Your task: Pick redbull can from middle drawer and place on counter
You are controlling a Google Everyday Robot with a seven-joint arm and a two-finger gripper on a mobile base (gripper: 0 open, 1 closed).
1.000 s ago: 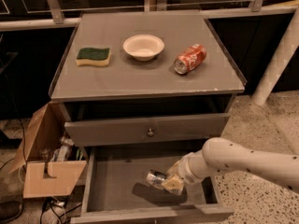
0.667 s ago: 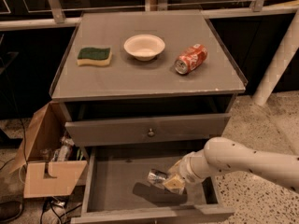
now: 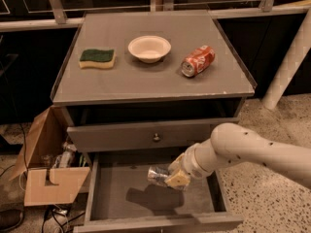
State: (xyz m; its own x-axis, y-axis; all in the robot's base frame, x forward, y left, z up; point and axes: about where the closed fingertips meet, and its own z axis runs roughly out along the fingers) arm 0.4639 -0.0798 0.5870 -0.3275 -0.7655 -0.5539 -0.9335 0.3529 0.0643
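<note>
Gripper (image 3: 171, 177) is below the counter (image 3: 146, 84), inside the pulled-out middle drawer (image 3: 160, 223), right of the tray's centre. Fingers look clamped on the redbull can (image 3: 156, 174); the contact itself is partly hidden by the pale pads. The can lies roughly horizontal in the grip, sticking out to the left of the gripper, under the counter's front rim and toward its right half. It appears clear of the drawer floor: a dark shadow (image 3: 146, 198) sits on the tray just below it, apart from the can. The white arm (image 3: 252, 152) comes in from beyond the counter's right side and slopes down into the drawer. Between the counter and the open drawer is a shut drawer with a small round knob (image 3: 156, 137). On the counter: a green-topped yellow sponge (image 3: 97, 58) on the left, a white bowl (image 3: 149, 48) near the centre toward the back, and an orange-red soda can (image 3: 198, 60) on its side at the right. A cardboard box (image 3: 41, 140) stands on the floor left of the counter, flaps open.
</note>
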